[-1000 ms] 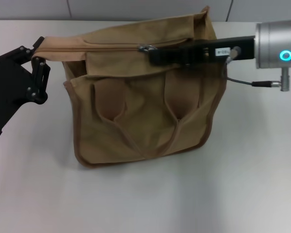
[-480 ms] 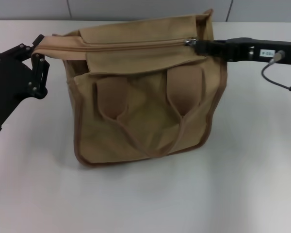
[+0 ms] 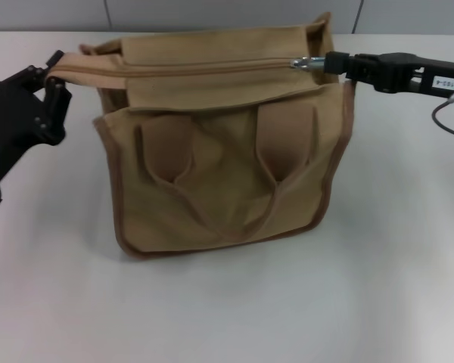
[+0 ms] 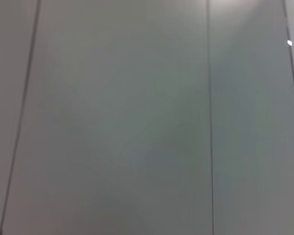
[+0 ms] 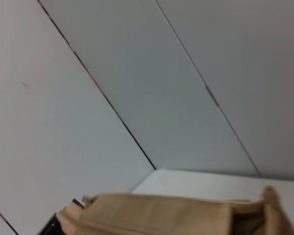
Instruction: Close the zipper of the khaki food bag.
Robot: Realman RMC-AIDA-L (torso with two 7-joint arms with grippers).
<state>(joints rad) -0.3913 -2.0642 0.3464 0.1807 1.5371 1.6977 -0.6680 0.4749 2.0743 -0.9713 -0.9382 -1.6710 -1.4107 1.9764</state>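
Observation:
The khaki food bag stands upright in the middle of the white table, its two looped handles facing me. The zipper runs along the top flap, and its silver pull tab sits at the right end of the line. My right gripper reaches in from the right and is shut on the pull tab. My left gripper holds the loose left end of the zipper strip. The right wrist view shows the bag's top edge; the left wrist view shows only wall panels.
The white table spreads around the bag. A grey panelled wall runs behind it. A cable hangs from the right arm at the right edge.
My right gripper has drawn the pull tab from the middle of the flap to its right end, and the zipper line now looks shut. The left gripper has kept its hold and moved slightly.

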